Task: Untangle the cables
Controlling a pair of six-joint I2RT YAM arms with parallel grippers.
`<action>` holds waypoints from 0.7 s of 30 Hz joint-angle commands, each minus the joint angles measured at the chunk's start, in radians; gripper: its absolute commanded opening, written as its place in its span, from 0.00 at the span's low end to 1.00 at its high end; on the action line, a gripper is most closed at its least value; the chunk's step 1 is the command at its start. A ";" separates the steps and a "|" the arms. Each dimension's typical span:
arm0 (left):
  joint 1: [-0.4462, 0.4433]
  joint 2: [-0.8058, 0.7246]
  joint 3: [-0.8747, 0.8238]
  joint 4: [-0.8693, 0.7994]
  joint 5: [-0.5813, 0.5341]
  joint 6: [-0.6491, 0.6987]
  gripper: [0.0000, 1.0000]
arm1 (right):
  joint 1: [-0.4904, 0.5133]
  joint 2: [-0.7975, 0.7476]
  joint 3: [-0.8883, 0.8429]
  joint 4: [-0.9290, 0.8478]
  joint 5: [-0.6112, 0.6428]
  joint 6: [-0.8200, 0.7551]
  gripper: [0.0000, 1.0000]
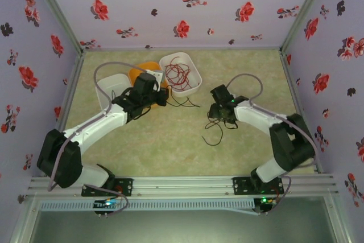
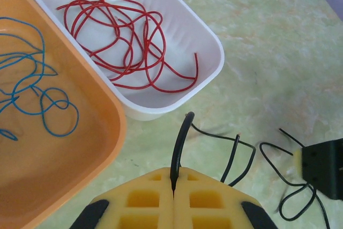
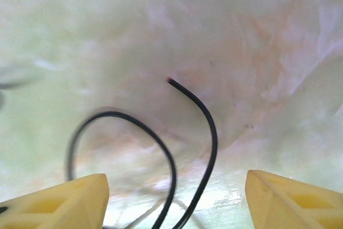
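Red cable (image 2: 126, 46) in white tray (image 2: 213, 44), blue cable (image 2: 32, 87) in orange tray (image 2: 80, 151): done. Black cable (image 2: 181, 138) on tabletop (image 2: 268, 52) outstanding; L tool (image 2: 173, 179) pinches its end, R tool (image 3: 175, 186) spread over it.

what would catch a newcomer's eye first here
The colour sorting: a red cable coiled in the white tray and a blue cable in the orange tray beside it, at the far side of the table. Next, the left gripper shut on one end of a black cable just in front of the trays, while the right gripper hangs open over black loops lying on the table.
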 commanded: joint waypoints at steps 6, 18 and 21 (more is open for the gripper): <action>0.022 -0.013 0.096 -0.069 0.089 0.064 0.00 | 0.101 -0.201 -0.021 0.117 0.001 -0.331 0.68; 0.033 -0.008 0.211 -0.227 0.169 0.124 0.00 | 0.221 -0.109 0.020 0.208 0.004 -0.496 0.72; 0.034 -0.012 0.213 -0.238 0.208 0.127 0.00 | 0.222 -0.063 0.041 0.222 0.013 -0.502 0.71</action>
